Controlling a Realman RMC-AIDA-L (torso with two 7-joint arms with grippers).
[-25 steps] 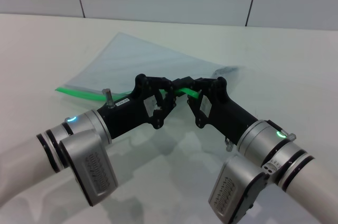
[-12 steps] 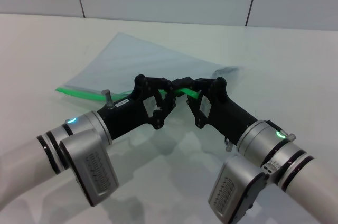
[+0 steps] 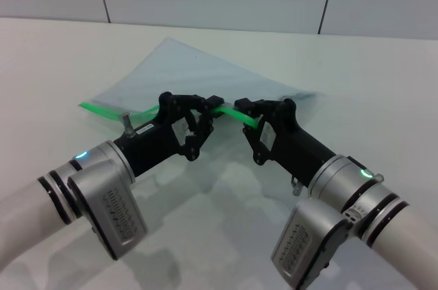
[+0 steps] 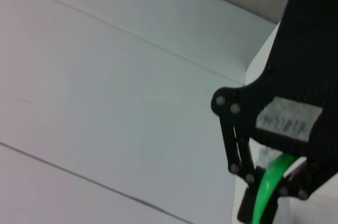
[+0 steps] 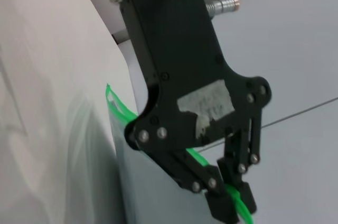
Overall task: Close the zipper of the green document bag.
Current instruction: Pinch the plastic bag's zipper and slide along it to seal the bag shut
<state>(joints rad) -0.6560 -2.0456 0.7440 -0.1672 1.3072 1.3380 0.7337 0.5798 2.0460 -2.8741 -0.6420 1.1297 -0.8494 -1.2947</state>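
Nearest the robot, the black left gripper (image 3: 205, 109) and black right gripper (image 3: 241, 109) meet over the white table (image 3: 55, 64), each clamped on the thin bright green plastic zipper (image 3: 229, 113) and lifting that stretch of strip clear of the surface. The left wrist view shows the left gripper's fingers (image 5: 229, 203) pinched on the strip; the right wrist view shows the right one gripping it likewise. The slider tab probably sits inside one of the grips, though it is too small to make out.

The risks, as I judge them: if the slider is not truly held, a pull would drag the whole pouch instead of closing it; if the anchoring grip slips, the slack strip could buckle and jam.

Beyond the grippers lies the large flat translucent pale grey-blue green document bag (image 3: 198, 74). Its green edge, the long axis, runs from the robot's left across to the right, and the body fans away toward the far wall.
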